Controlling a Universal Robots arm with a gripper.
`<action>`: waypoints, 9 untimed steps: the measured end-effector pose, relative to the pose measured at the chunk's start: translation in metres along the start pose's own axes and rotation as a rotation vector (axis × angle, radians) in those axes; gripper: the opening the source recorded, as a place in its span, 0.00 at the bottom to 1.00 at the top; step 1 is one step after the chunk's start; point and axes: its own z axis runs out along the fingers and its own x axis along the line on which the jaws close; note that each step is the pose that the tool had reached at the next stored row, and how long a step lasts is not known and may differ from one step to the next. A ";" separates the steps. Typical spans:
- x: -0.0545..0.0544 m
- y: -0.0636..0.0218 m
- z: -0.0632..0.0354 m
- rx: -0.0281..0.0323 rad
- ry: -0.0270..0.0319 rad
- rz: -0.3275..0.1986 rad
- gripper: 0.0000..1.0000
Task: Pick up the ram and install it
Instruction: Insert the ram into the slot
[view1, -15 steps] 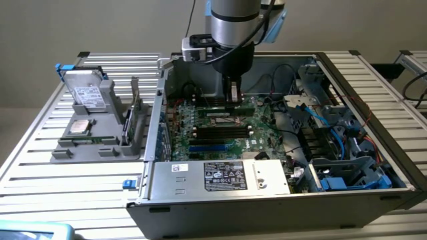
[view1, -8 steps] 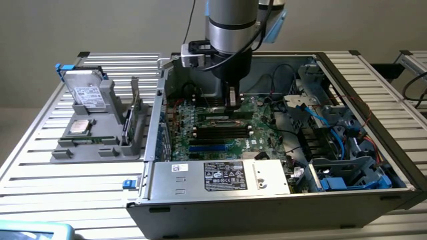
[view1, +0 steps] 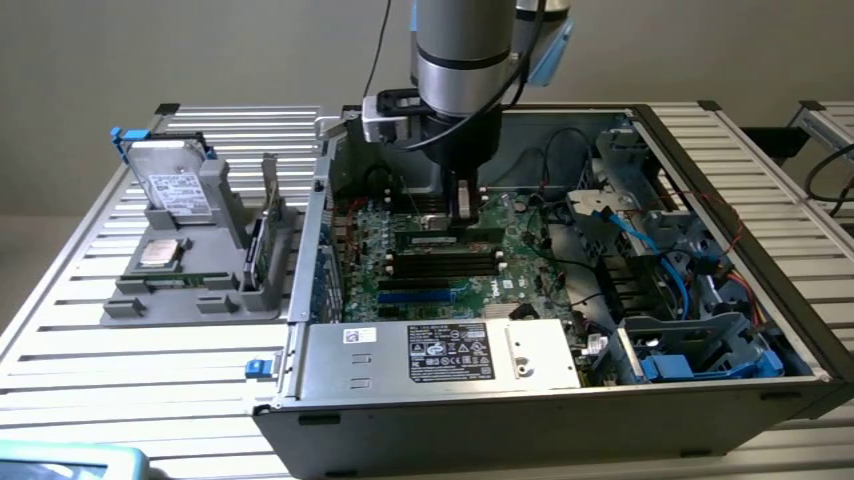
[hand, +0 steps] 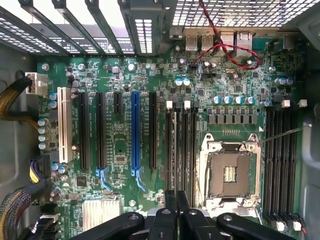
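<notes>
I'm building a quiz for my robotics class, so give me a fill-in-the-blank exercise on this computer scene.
The gripper hangs above the motherboard with its jaws ____.
The CPU socket is ____.
One long expansion slot is coloured ____.
The silver hard drive stands ____ the computer case.
Missing words: shut, empty, blue, outside.
</notes>
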 end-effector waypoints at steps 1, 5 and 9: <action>0.000 0.0001 0.0019 0.0000 0.0000 0.000 0.12; 0.000 0.0005 0.0091 0.0001 -0.0001 0.000 0.12; 0.001 0.0009 0.0159 0.0000 0.0001 0.000 0.12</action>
